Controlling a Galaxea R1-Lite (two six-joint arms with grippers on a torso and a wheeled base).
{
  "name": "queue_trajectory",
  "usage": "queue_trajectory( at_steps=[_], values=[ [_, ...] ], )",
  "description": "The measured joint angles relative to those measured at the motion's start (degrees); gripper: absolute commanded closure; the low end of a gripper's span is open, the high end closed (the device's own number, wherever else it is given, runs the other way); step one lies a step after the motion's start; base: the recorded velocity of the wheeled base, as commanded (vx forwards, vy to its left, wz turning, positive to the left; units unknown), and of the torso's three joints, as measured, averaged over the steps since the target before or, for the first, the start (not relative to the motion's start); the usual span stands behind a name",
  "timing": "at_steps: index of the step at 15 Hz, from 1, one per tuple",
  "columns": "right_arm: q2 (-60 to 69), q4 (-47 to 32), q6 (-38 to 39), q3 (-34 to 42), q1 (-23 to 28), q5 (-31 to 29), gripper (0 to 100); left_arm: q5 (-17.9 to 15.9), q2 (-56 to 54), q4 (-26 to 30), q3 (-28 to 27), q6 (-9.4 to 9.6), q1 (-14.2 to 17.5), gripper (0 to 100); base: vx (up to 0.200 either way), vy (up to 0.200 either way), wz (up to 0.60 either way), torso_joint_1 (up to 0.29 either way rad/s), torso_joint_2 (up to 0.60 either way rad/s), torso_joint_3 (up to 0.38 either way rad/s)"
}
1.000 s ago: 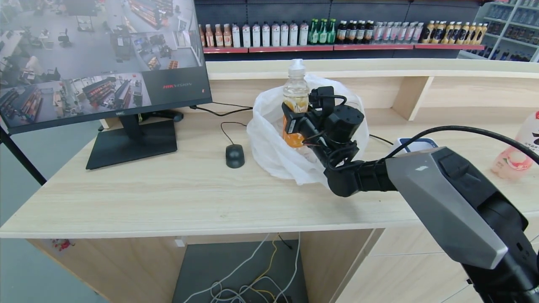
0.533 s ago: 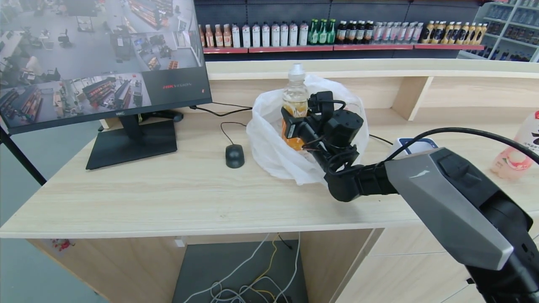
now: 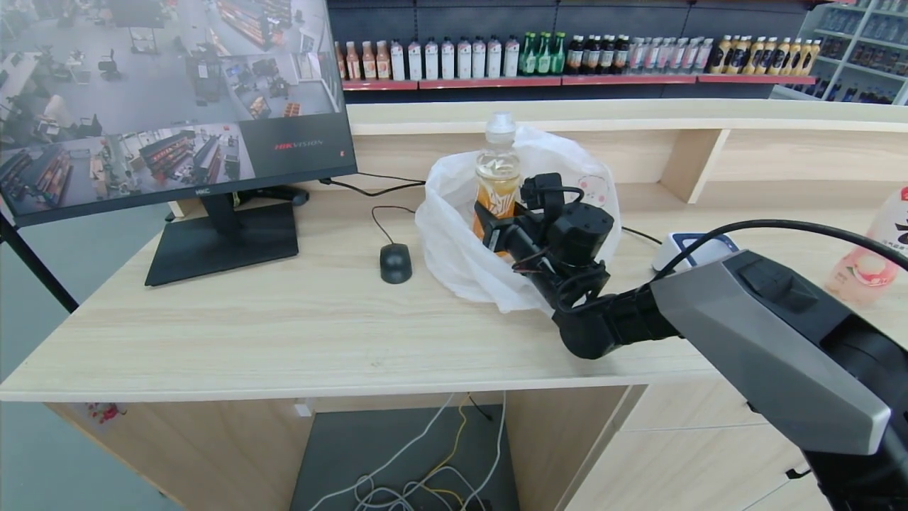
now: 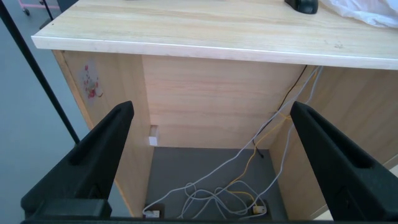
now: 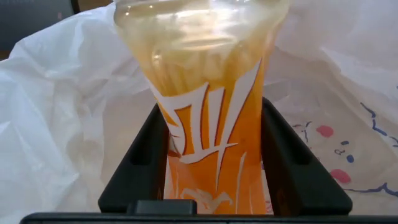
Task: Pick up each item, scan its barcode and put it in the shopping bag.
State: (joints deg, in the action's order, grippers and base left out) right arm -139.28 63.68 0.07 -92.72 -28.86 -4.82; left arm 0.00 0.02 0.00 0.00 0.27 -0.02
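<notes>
1. Holds 1 orange-labelled drink bottle (image 3: 496, 188) upright in right gripper (image 3: 500, 226), clamped on its label, lower part inside white shopping bag (image 3: 454, 245) on counter (image 3: 284, 319).
2. Shows left gripper (image 4: 211, 155) spread wide, low before counter's front edge.
3. Finds 1 pink bottle (image 3: 869, 262) at counter's right end, well apart from bag.

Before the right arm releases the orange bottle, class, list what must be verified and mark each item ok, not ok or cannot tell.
1. Grip: right gripper shut on orange bottle: ok.
2. Bottle upright: ok.
3. Bottle within the open mouth of the shopping bag: ok.
4. Bottle base resting on the bag's bottom: cannot tell.
5. Other arm: left gripper open, low by the desk's front edge, away from the bag: ok.
</notes>
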Motion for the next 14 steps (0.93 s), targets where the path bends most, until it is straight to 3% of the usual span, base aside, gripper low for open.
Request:
queue_trajectory(
  at_steps=[9,14],
  values=[
    [5.79,0.83,0.11,4.85,0.17,-0.05,0,0.0,0.0,0.0,0.0,0.0,0.02,0,0.0,0.0,0.0,0.0,0.0,0.0],
    [18.53,7.97,0.09,22.44,0.28,-0.22,0,0.0,0.0,0.0,0.0,-0.02,0.02,0,0.0,0.0,0.0,0.0,0.0,0.0]
  ],
)
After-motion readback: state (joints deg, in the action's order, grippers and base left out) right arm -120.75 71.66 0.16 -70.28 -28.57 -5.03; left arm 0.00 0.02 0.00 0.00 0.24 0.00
